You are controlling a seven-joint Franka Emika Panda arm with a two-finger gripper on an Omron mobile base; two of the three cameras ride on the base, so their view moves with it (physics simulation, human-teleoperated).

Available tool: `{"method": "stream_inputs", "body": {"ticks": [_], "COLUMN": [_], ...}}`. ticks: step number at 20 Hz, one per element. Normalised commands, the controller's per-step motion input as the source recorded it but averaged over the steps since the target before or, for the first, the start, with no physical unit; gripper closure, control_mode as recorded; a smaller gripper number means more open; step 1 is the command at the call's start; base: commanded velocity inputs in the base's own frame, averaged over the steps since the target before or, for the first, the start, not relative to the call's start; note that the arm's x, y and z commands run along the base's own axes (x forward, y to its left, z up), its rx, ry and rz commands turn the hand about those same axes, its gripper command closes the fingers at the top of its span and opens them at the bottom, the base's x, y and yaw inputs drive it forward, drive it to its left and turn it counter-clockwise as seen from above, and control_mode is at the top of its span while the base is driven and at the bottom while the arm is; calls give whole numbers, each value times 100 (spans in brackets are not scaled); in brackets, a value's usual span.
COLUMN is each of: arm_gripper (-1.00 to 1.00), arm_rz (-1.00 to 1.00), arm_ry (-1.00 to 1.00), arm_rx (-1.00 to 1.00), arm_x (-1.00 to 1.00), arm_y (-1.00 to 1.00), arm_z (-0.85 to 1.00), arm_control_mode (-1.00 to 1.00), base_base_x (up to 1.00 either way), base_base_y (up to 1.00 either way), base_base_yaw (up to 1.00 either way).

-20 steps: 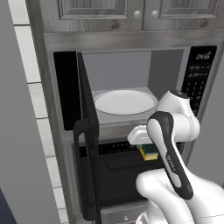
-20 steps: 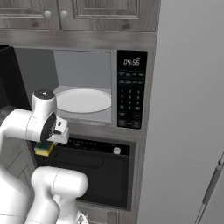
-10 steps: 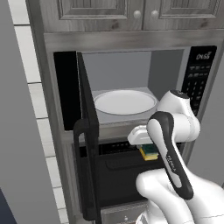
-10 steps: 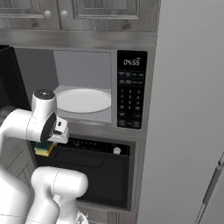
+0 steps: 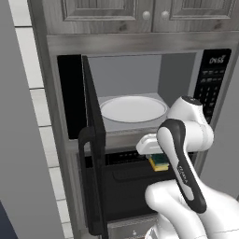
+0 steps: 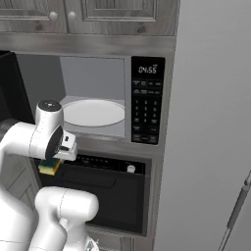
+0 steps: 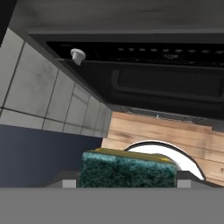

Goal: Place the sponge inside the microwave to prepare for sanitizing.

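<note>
Yellow-green sponge (image 5: 159, 162) below open microwave (image 5: 140, 93), white turntable (image 5: 133, 108) bare

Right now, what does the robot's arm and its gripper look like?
The arm is glossy white with rounded, bulbous segments, and a black band with small pale lettering runs along one link. A dark grey cap tops one joint. The gripper has two small grey finger tips.

A rendered home kitchen: grey wood panelled cabinets (image 5: 144, 14) at twelve o'clock, a built-in black microwave (image 6: 147, 105) beneath, a black wall oven (image 6: 112, 191) at six, white wall tiles (image 5: 39, 98) at nine.
</note>
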Motion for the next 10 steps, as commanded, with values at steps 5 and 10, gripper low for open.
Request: {"method": "stream_inputs", "body": {"ticks": [5,10], "arm_gripper": [100,100], "arm_rz": [0,0], "arm_ry": [-3,-23], "arm_rx": [0,0], "arm_x": [-2,-3], "arm_y": [-1,-9], "arm_z": [1,32], "arm_control_mode": [-100,-100], "base_base_x": [0,0], "base_base_y": [0,0], "base_base_yaw": [0,0]}}
